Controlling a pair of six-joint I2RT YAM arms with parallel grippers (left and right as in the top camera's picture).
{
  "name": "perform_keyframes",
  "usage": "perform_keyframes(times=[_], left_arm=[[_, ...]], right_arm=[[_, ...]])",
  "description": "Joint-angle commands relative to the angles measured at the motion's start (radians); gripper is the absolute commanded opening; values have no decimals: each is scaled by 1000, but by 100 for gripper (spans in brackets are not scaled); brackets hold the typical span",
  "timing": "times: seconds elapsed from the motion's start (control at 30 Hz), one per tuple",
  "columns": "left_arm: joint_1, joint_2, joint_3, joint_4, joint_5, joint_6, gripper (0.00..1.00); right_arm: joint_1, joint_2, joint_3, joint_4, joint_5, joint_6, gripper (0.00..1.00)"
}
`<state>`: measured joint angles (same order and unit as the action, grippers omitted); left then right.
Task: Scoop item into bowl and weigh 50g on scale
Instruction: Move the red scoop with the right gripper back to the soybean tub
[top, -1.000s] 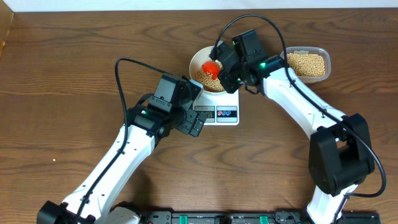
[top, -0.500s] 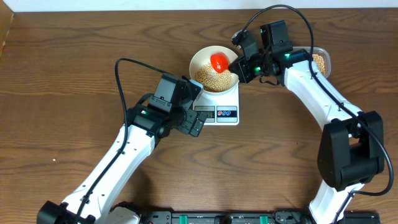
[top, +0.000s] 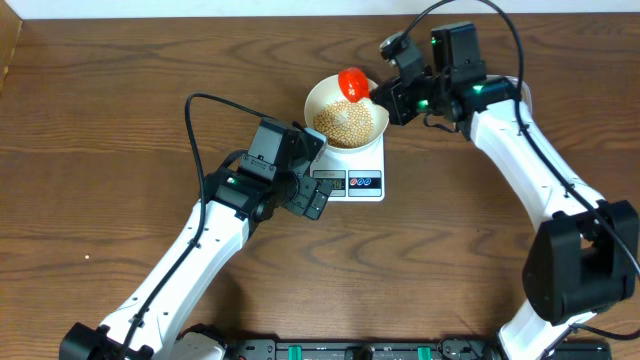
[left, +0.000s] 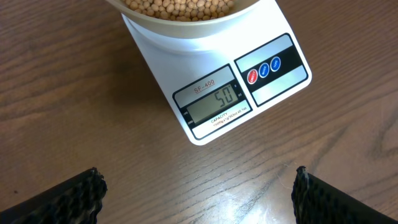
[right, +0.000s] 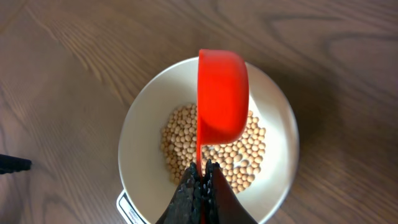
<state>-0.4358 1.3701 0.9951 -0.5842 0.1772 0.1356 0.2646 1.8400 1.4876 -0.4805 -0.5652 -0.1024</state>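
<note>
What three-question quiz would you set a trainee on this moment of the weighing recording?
1. True or false: the round white bowl stands on the small white rectangular digital scale.
2. The right fingers are shut on: A) the red plastic scoop; B) the bowl's rim; C) nothing.
3. Fill in: the scale's grey LCD display reads ___.

Key: 1 true; 2 A; 3 50.
</note>
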Motion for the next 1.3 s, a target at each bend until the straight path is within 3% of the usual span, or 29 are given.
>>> perform_keyframes(times=[0.0,0.3,0.47,1.07,1.27], left_arm=[[-2,3,10,-2,-6,14,98],[-2,3,10,-2,-6,14,98],[-2,3,10,-2,-5,14,98],[-2,3,10,-2,-6,14,98],[-2,3,10,-2,-6,14,98]], right_arm=[[-39,-51,5,2,-66,55,1],[-192,-63,5,29,-370,176,1],[-265,-63,5,27,-431,204,1],[-484,-63,5,58,-428,293,1],[-521,-63,5,47,-332,291,1]])
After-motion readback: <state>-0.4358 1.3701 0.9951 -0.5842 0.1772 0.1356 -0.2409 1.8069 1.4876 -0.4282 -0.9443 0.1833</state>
